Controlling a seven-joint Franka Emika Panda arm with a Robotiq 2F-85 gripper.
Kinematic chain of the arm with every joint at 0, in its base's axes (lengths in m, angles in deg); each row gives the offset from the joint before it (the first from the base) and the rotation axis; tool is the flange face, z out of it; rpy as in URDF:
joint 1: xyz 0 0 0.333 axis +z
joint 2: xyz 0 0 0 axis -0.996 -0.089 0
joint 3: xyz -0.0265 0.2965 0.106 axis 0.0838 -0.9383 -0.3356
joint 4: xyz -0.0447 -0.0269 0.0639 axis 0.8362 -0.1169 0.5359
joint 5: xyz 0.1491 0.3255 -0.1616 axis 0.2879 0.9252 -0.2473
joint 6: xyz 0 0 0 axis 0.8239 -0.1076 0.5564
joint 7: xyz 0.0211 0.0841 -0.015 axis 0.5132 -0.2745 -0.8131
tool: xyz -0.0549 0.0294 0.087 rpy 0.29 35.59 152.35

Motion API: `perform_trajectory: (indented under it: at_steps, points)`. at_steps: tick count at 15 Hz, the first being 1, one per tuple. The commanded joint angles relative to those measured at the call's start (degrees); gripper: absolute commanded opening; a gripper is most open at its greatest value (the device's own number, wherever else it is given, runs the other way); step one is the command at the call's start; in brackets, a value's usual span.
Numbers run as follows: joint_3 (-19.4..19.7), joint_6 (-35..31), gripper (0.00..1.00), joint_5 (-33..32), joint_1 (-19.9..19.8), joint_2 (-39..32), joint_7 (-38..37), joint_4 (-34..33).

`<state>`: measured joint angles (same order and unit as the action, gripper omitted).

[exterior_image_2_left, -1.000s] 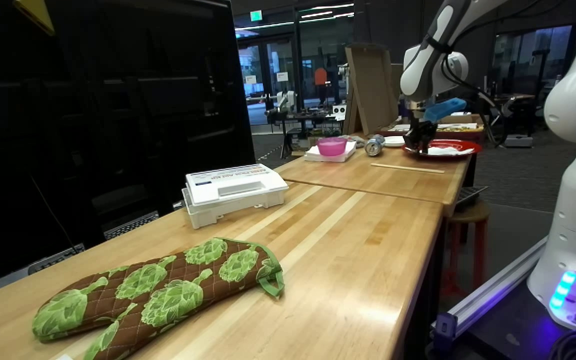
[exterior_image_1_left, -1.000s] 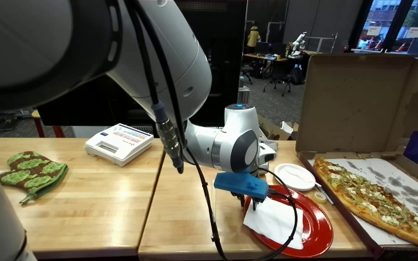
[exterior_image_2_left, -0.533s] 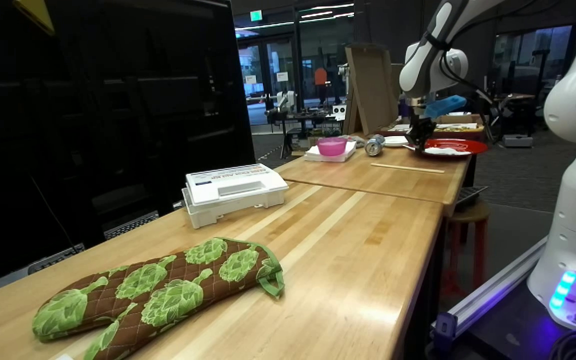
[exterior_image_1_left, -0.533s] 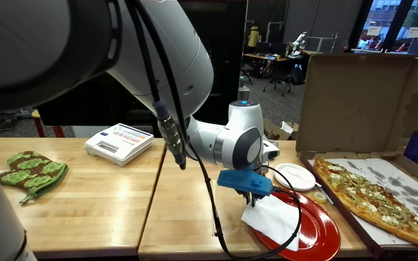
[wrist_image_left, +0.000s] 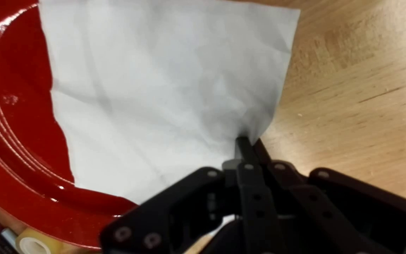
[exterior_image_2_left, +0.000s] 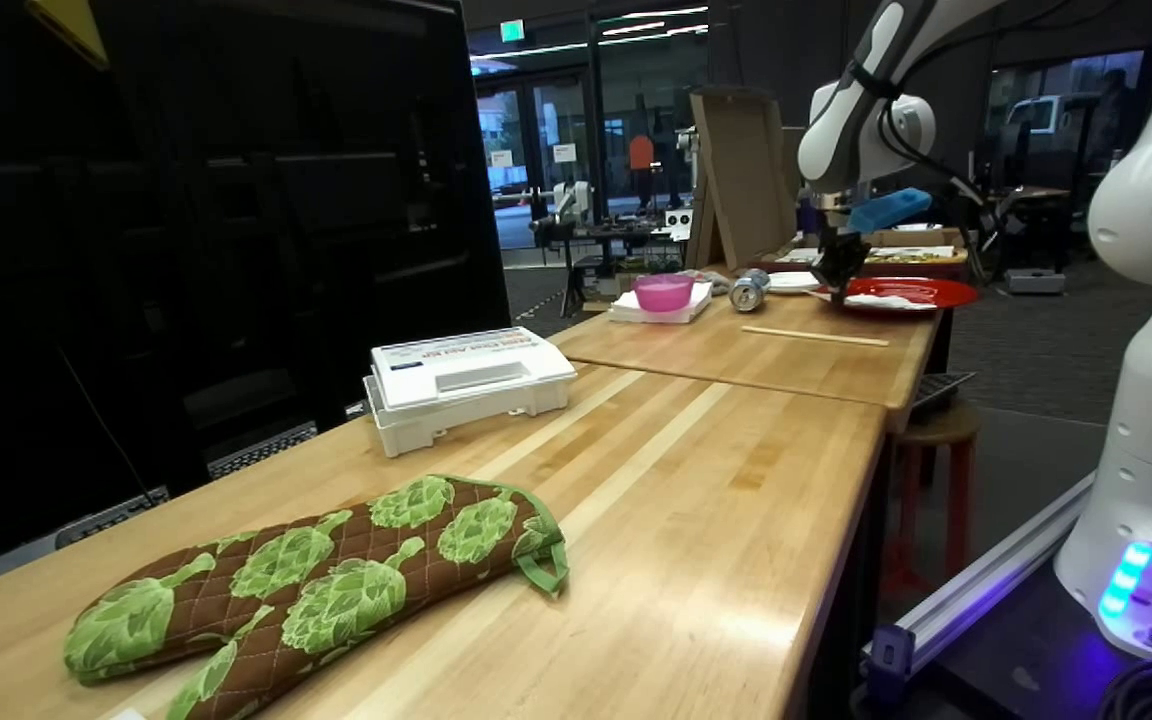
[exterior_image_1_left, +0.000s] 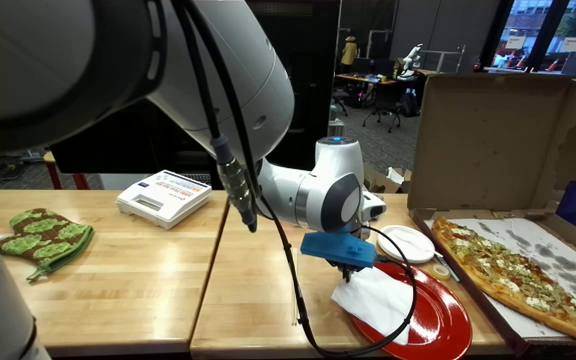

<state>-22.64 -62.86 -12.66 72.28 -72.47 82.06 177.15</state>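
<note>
As the black pincer nips its edge, a white napkin lies partly on a red plate
We see the pincer drawn together, a gathered bit of napkin apparently caught in it, on the side that reaches past the plate's rim over the wooden surface. The rest of the napkin covers part of the plate. We judge the grasping done and the handling unfinished, as the napkin is neither let go nor clear of the plate
</note>
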Motion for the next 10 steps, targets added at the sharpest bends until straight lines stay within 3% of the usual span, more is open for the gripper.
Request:
perform_trajectory:
  at_steps: [1,6,10]
  points:
    - [-0.2,0.6,0.0,0.3,0.4,2.2,1.7,1.3]
    - [-0.7,-1.0,0.0,-3.6,1.2,6.1,-0.2,4.2]
    - [-1.4,-4.8,0.0,-10.4,1.0,12.1,-2.6,9.1]
